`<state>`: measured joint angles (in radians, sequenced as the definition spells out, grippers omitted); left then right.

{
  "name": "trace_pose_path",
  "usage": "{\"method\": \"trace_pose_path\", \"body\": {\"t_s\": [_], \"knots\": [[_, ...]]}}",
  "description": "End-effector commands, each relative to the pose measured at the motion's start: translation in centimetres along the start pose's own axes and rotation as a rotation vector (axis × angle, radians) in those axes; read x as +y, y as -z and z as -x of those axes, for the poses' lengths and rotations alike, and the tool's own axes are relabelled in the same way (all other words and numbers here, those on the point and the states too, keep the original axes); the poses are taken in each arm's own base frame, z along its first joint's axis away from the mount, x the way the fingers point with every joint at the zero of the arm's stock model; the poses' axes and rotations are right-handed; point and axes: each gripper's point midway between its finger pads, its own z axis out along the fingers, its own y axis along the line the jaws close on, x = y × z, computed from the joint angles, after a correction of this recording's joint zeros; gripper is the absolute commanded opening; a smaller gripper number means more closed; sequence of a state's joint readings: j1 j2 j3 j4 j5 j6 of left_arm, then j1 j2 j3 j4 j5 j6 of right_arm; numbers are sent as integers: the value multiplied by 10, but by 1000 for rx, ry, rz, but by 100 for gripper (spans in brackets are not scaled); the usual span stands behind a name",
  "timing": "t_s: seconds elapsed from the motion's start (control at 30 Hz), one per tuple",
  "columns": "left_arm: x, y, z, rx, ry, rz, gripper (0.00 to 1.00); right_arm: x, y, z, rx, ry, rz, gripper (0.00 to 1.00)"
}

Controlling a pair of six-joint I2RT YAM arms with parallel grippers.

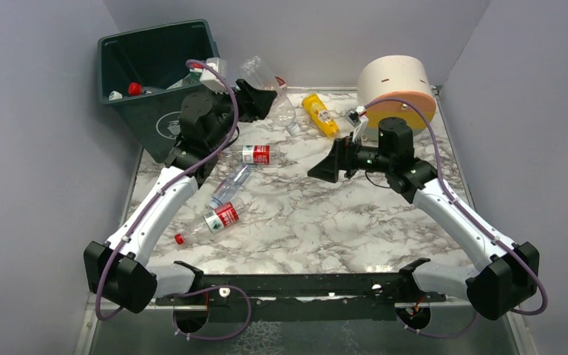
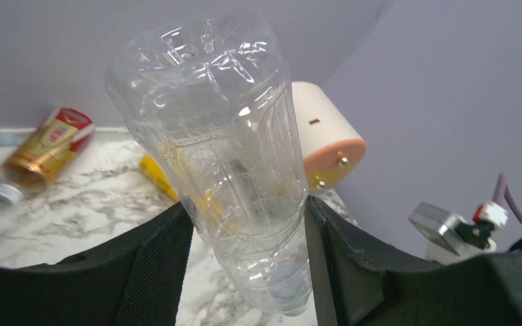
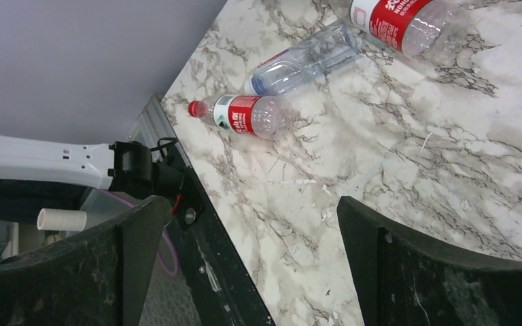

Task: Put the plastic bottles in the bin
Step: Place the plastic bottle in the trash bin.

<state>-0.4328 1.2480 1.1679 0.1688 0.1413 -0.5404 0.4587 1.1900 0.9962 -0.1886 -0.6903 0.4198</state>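
- Nearest the arm bases and well in front of the bin (image 1: 151,111), a red-capped bottle (image 1: 218,217) with a red label lies on its side on the marbled surface (image 1: 340,222).
- Just beyond it, a little closer to the bin, a bluish bottle (image 1: 231,185) lies on its side, one end just beside the red-capped one.
- Closer again to the bin's front right corner, a red-labelled bottle (image 1: 255,154) lies crosswise, beside the left arm.
- Well to the right of the bin, the right hand (image 1: 327,161) hovers over the surface with its fingers spread wide and nothing between them. Its wrist view looks across bare marble to those three lying bottles.
- Just off the bin's right wall, the left hand (image 2: 248,217) is clamped on a clear bottle (image 2: 211,122) with no label. The fingers press its narrower part from both sides, and its wide base points away from the wrist.
- Further right of the bin, a yellow bottle (image 1: 319,115) lies on the surface.
- An amber bottle (image 2: 41,153) with a red label and white cap lies by the back wall, right of the bin.
- The cream cylinder (image 1: 392,81) sits on its side at the far right, well apart from the bin.
- The dark green bin stands in the far left corner, its white symbol facing the arms. A few bottles inside (image 1: 134,89) show their caps.
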Motion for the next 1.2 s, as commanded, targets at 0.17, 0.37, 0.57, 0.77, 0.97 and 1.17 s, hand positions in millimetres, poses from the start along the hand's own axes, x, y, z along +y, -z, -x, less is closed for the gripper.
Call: {"method": "trace_pose_path", "body": {"t_s": [0.17,0.37,0.57,0.77,0.97,1.17], "knots": [[37,6,101,-149,-100,67,61,-9,3,-16,17,0,-43,100],[50,17,159,-241,-159,115,62,-12,2,-25,34,-12,-34,100],[74,33,201,-317,-202,187,62,-13,1,-29,45,-19,-30,100],[111,51,223,-359,-215,282,63,-15,0,-32,50,-23,-29,100],[159,63,225,-363,-195,381,63,-15,0,-33,56,-24,-28,99],[202,62,215,-333,-153,435,64,-16,-1,-34,58,-25,-26,99]]}}
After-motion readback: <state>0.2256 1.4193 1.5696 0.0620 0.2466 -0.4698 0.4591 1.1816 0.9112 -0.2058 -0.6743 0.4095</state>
